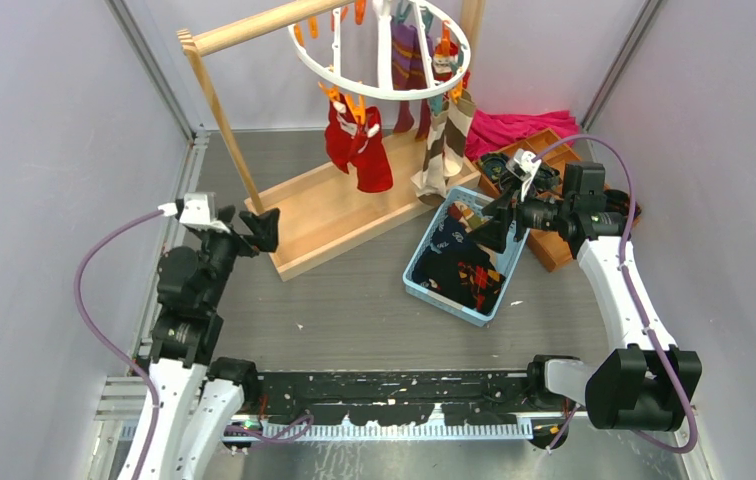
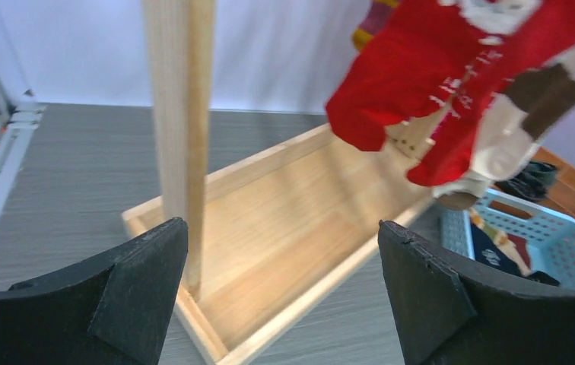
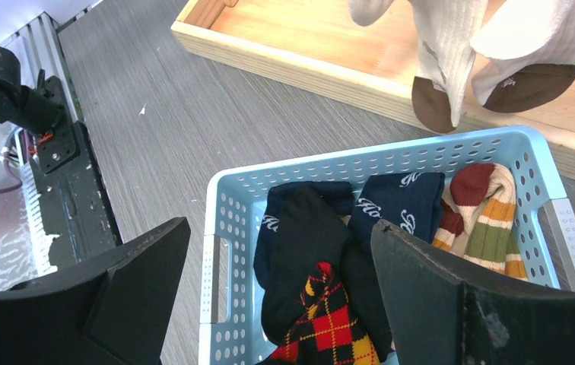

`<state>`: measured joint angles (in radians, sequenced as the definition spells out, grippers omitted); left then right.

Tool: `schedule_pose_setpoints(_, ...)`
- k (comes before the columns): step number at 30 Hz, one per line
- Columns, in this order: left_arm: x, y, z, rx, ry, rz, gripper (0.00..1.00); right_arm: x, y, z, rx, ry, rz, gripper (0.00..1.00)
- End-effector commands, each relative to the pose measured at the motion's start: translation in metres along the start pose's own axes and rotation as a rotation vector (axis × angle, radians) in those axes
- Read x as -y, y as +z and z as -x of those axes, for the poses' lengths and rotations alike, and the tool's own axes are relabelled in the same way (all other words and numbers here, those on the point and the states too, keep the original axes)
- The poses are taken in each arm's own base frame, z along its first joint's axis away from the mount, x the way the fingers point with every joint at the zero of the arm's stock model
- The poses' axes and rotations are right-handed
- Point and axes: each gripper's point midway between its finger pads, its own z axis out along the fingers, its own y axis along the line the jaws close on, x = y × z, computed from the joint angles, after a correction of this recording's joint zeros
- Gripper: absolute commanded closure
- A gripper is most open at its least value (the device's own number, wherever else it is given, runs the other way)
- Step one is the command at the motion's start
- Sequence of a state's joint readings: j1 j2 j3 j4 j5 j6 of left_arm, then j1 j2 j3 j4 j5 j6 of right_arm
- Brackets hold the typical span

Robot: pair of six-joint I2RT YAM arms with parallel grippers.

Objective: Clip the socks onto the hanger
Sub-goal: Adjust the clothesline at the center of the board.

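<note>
Hanger: white ring hanger (image 1: pixel 384 92) with orange clips (image 1: pixel 355 106), hung roughly level under the wooden rail (image 1: pixel 254 28).
Red socks: red pair (image 1: pixel 359 150) with white trim, clipped at the ring's near-left side and hanging straight down above the wooden base (image 1: pixel 319 215).
Striped socks: cream-and-brown pair (image 1: pixel 447 140), clipped at the near-right side, with brown toes dangling over the base's edge.
Back sock: purple-striped sock (image 1: pixel 409 50), apparently clipped at the far side; partly hidden.
Loose socks: navy socks (image 3: pixel 395 209), black sock (image 3: pixel 303 243), red-yellow argyle sock (image 3: pixel 330 327) and red-cream-green sock (image 3: pixel 482 220), piled in the blue basket (image 3: pixel 307 171).
</note>
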<state>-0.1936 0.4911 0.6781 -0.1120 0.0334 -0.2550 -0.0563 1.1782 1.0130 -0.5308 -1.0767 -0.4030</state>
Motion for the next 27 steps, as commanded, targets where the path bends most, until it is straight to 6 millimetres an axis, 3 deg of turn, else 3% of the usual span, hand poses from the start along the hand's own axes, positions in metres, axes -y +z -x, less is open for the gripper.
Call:
schedule_pose_setpoints(1,-0.013,0.016,0.021,0.003,0.017,0.003,0.04,-0.009,-0.003,0.016,0.042,-0.042,0.025,0.05)
schedule_pose_setpoints(7,-0.046,0.049,0.041,0.051,-0.130,-0.060,0.04,-0.014,-0.003,0.018,0.046,-0.049,0.039,0.05)
schedule_pose_setpoints(11,-0.042,0.071,0.046,0.052,-0.147,-0.198,0.04,-0.016,-0.003,0.019,0.047,-0.052,0.042,0.05)
schedule_pose_setpoints(17,-0.042,0.083,0.041,0.104,-0.061,-0.278,0.07,-0.017,-0.002,0.018,0.045,-0.050,0.046,0.05)
schedule_pose_setpoints(23,-0.040,0.100,0.042,0.123,-0.031,-0.374,0.19,-0.017,-0.002,0.018,0.044,-0.049,0.050,0.05)
schedule_pose_setpoints(27,-0.037,0.100,0.040,0.120,-0.045,-0.400,0.25,-0.022,-0.005,0.021,0.055,-0.070,0.053,0.05)
